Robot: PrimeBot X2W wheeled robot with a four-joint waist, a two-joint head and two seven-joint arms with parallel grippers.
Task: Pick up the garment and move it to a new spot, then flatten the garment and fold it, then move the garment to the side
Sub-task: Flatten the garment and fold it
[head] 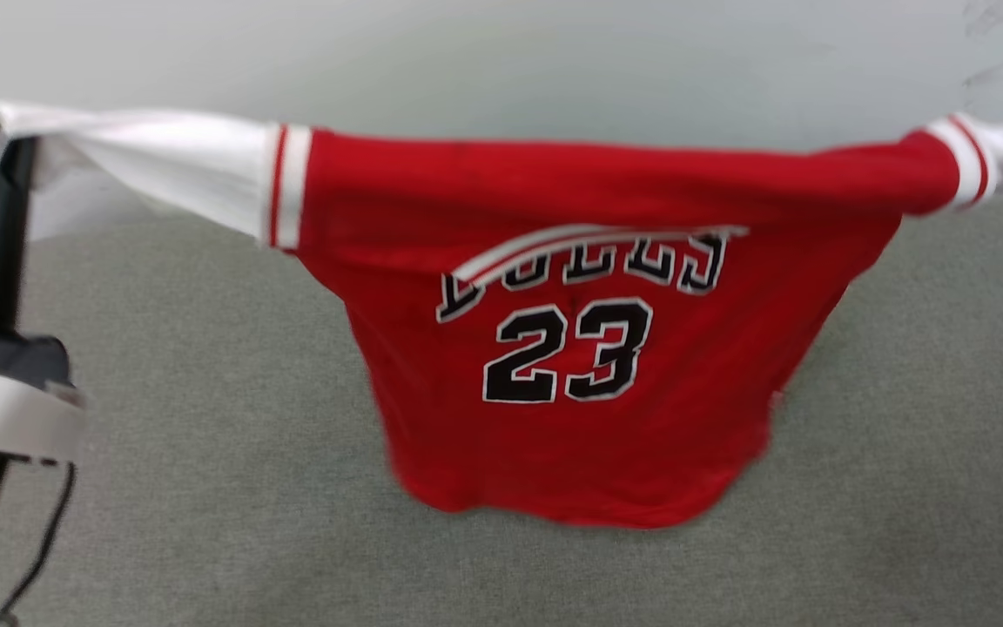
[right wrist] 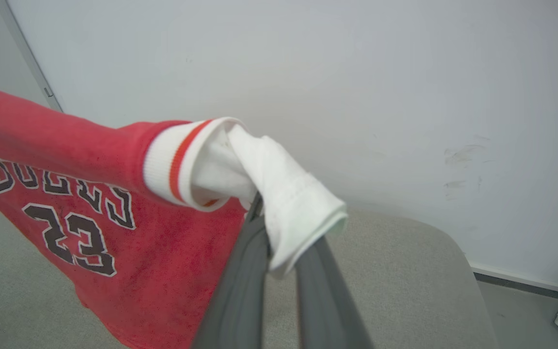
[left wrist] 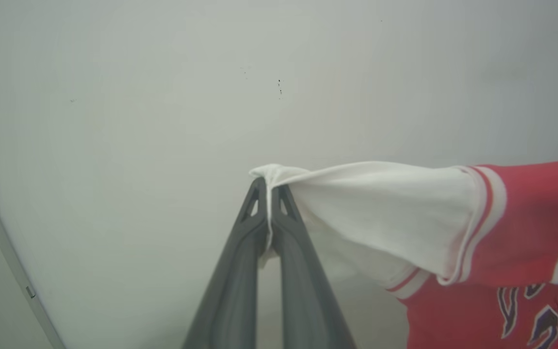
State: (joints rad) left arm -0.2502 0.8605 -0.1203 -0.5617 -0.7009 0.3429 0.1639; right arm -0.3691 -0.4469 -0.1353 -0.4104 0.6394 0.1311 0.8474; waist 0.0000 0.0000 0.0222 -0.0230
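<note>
1. The left claw is clenched on the end of the white left sleeve. The cloth is pinched right at the tips of the two dark fingers, so the grip is thin.
2. The right claw is clenched on the other white sleeve, whose cuff falls over the fingers and hides their tips.
3. Between the two claws the garment hangs in the air, stretched sleeve to sleeve. The number faces the head camera, and a striped trim lies folded over the lettering.
4. The hem hangs low over the grey surface, in front of a pale wall. The head view is blurred, so it is not sure whether the hem touches the surface.
5. The step in hand seems to be carrying the garment to its new spot, before the flattening.
6. To do it well, both claws should move together at the same height, so the pull on the sleeves is even and the thin left grip does not slip.
7. For the laying down, the hem should meet the surface first. Then the claws can draw the sleeves away from it and lower them, so the body spreads flat without wrinkles.
</note>
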